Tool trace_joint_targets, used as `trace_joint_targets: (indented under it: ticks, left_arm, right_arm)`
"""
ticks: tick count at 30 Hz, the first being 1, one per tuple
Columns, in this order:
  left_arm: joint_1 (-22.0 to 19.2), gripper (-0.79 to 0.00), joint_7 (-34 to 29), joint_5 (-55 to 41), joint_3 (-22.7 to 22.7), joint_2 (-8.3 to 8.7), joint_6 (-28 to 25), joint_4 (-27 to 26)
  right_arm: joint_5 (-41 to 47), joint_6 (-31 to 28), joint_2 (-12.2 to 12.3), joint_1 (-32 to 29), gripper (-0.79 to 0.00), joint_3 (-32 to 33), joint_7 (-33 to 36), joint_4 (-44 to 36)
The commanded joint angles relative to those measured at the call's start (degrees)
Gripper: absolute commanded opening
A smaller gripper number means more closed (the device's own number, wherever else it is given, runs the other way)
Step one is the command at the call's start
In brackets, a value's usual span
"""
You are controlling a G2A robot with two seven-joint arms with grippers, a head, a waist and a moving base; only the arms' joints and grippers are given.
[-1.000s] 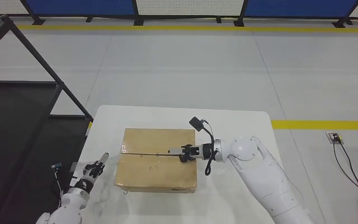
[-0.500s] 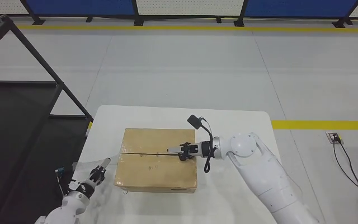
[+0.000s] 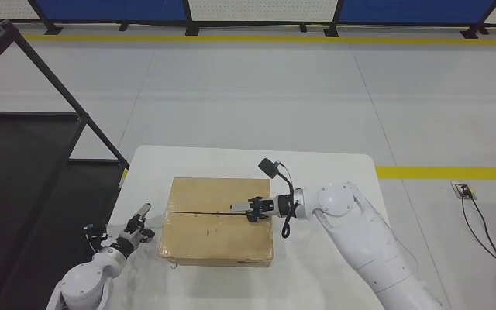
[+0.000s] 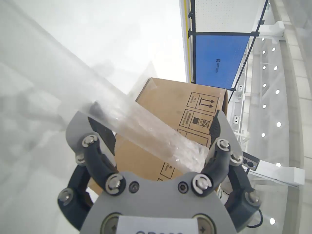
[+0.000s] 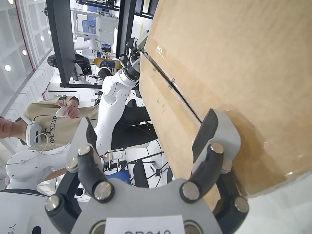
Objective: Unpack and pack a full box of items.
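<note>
Brown cardbd box (image 3: 216,221), flaps shut.

A white table (image 3: 325,167) stands by a black frame (image 3: 46,194), yellow floor tape (image 3: 434,172) and blue panels (image 3: 108,9) beyond.

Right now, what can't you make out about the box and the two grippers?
1. What is inside the box: in the top view its shut flaps hide the contents.
2. The clear strip: in the left wrist view it is blurred, its far end runs off the picture's edge, and whether it sticks to the left gripper is unclear.
3. The right gripper: in the right wrist view its own finger hides whether it touches the box top.
</note>
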Motion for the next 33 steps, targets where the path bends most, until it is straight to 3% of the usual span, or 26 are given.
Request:
trace_joint_targets:
  ticks: [1,8,13,25,33]
  left_arm:
    - [-1.31,0.0,-0.75,-2.13,0.2,-0.07,0.77,1.51]
    - [-4.89,0.0,1.44,-6.13,-0.27,-0.17,0.46,5.86]
    - [-4.5,0.0,3.56,-6.6,-1.92,0.05,-2.42,4.63]
    - [1.41,0.0,7.14,-7.37,-5.52,0.3,-12.03,-5.83]
    - [6.56,0.0,11.98,-2.27,-6.22,0.24,-15.86,-16.6]
  right_arm:
    - [0.03,0.02,0.03,0.0,0.0,-0.03,-0.02,-0.04]
    - [0.09,0.35,0.13,0.06,0.0,-0.23,-0.16,-0.29]
    - [0.03,0.7,0.18,0.09,0.0,-0.48,-0.17,-0.56]
    - [0.5,0.37,0.23,0.39,0.0,-0.97,-0.11,-0.03]
    - [0.48,0.04,0.4,0.1,0.0,-0.77,-1.21,0.33]
